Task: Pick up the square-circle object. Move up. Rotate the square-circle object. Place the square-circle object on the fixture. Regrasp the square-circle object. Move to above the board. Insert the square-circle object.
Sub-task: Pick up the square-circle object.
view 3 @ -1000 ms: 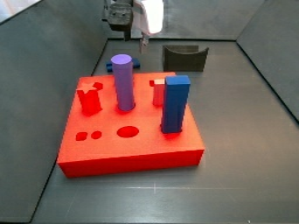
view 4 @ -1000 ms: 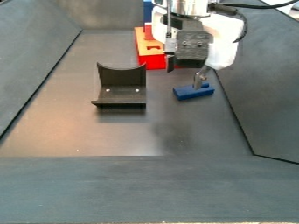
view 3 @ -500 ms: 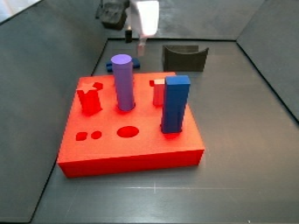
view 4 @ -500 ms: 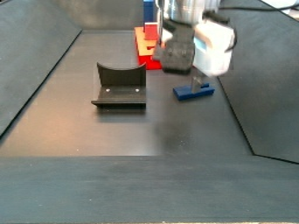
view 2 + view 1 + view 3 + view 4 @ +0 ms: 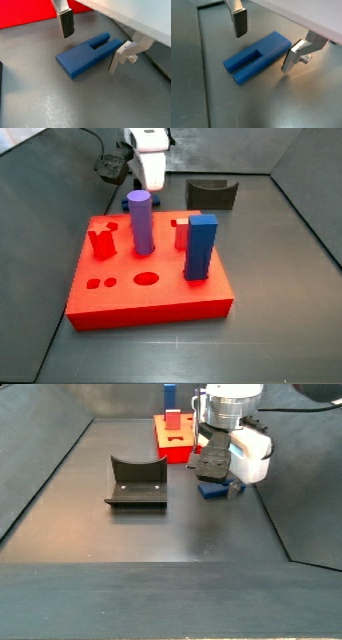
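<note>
The square-circle object [image 5: 256, 58] is a dark-blue piece with a slot, lying flat on the grey floor. My gripper [image 5: 266, 42] is open and low over it, one silver finger [image 5: 238, 22] on one side and the other finger [image 5: 294, 56] by its far corner. Both wrist views show this, the piece [image 5: 85, 59] lying between the fingers with a gap at the dark pad. In a side view the gripper [image 5: 219, 477] covers only part of the piece [image 5: 217, 490]. The fixture [image 5: 136, 481] stands apart to the side. The red board [image 5: 147, 283] lies nearer the camera.
On the board stand a tall purple cylinder [image 5: 140, 220], a tall blue square post [image 5: 201, 246] and short red pegs. The fixture [image 5: 211, 193] sits behind the board. Sloped dark walls enclose the floor. The board's red edge [image 5: 27, 12] lies close to the gripper.
The gripper has turned about its axis and come down over the blue piece, which has not moved. The fingers stay apart.
</note>
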